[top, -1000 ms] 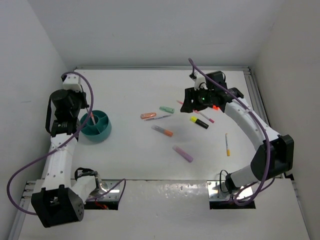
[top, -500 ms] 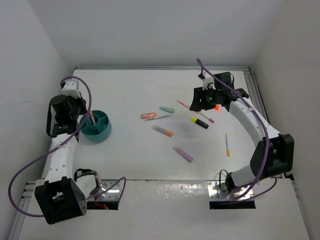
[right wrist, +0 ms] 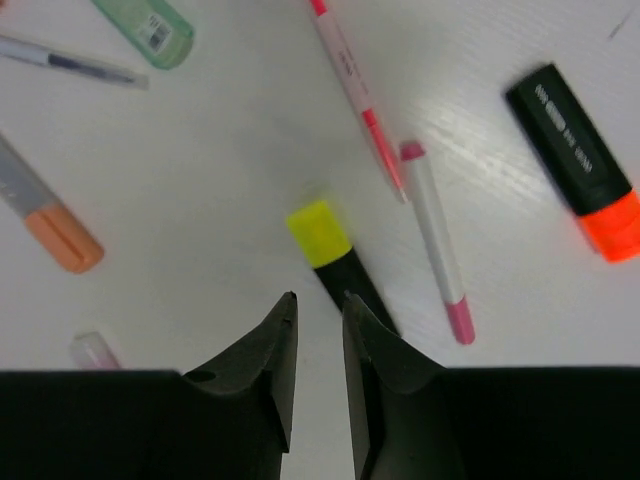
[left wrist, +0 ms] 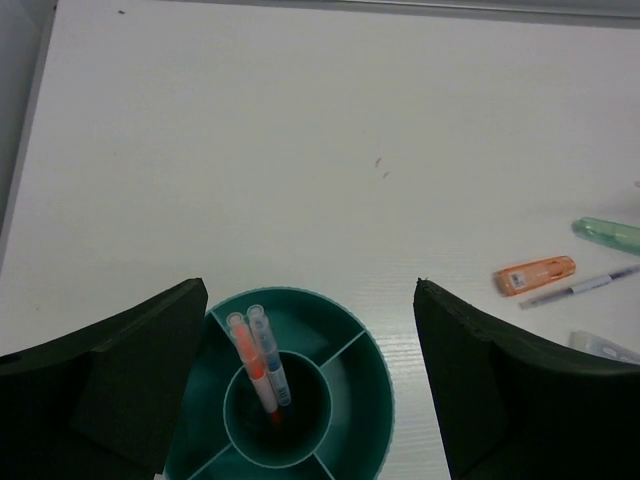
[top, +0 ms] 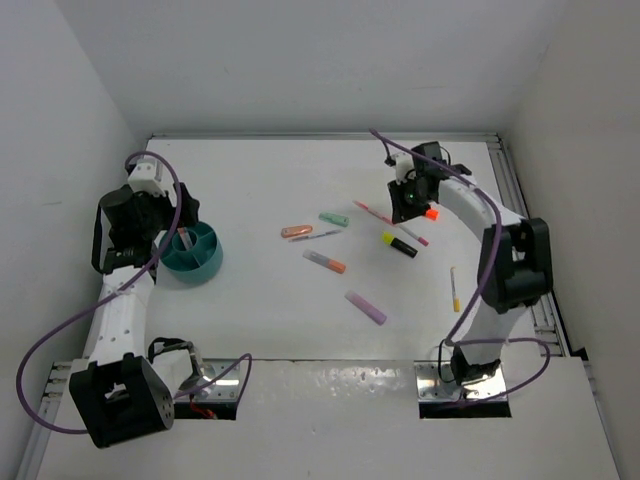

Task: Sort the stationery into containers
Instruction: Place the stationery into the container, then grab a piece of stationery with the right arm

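The teal bowl (top: 203, 264) stands at the left, and two pens (left wrist: 256, 362) lean upright in its round middle compartment (left wrist: 300, 440). My left gripper (left wrist: 310, 290) hangs open over the bowl (left wrist: 386, 385), its fingers clear of both pens. More stationery lies mid-table: a mint highlighter (top: 334, 219), an orange piece (top: 296, 231), a thin pen (top: 318, 236), an orange-capped grey marker (top: 325, 262) and a purple marker (top: 366, 307). My right gripper (right wrist: 318, 300) hovers just short of the yellow-capped black marker (right wrist: 322, 235), jaws a narrow gap apart and empty.
An orange-capped black marker (right wrist: 575, 165), a red-pink pen (right wrist: 355, 95) and a pink-capped white pen (right wrist: 437, 250) lie beside the yellow-capped one. A yellow-and-orange pen (top: 455, 288) lies alone near the right arm. White walls bound the table at left, back and right.
My left gripper has opened and let go of a pen, which now stands in the bowl's middle. My right wrist has turned over the markers and its jaws have narrowed.
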{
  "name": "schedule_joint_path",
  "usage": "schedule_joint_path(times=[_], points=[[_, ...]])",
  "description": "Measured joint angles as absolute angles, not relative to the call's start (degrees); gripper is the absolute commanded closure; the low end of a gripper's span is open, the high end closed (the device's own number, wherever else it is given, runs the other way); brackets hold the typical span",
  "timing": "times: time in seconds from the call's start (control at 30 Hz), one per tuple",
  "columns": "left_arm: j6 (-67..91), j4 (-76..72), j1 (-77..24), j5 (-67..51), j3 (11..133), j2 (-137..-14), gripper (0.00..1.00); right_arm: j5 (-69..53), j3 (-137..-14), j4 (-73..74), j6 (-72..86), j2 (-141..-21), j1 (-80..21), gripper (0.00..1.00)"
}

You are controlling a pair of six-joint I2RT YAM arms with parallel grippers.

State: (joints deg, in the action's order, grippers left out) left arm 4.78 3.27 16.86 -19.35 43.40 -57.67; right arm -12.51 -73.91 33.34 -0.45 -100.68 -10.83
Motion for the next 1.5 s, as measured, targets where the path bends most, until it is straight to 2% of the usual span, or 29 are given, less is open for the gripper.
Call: schedule_joint_path(times=[0.2, 0.4, 0.53, 0.67, 1.03, 1.17, 1.37, 1.5], points=[[4.9, 4.4, 16.1, -23.6, 46.3, -58.3, 0.08, -9.1, -89.4, 37.2, -6.5, -114.5, -13.2, 0.74], [5.6, 4.8, 15.4, -26.0, 46.7, -58.3, 0.08, -7.3, -101.0, 39.1, -9.7, -122.9, -16.7, 0.72], [6.6, 5.0, 15.4, -26.7, 46.7, -58.4, 0.08, -7.0, -104.9, 39.6, -10.6, -127.3, -18.1, 0.59], [7.6, 5.2, 15.4, -27.4, 46.7, -59.0, 0.07, -6.5, -105.3, 40.2, -11.2, -129.5, -17.9, 0.57], [11.3, 5.7, 15.4, -27.9, 48.9, -61.3, 0.07, -6.6, -105.9, 42.2, -12.8, -133.2, -16.0, 0.65], [12.0, 6.0, 15.4, -27.9, 50.1, -62.3, 0.07, -6.8, -106.2, 43.3, -13.5, -133.4, -15.8, 0.71], [12.9, 6.9, 15.4, -27.9, 51.3, -63.4, 0.07, -8.6, -108.1, 45.6, -14.8, -134.9, -15.8, 0.76], [13.8, 7.5, 15.6, -28.0, 52.0, -63.4, 0.08, -9.7, -108.0, 47.3, -15.6, -135.0, -15.9, 0.83]])
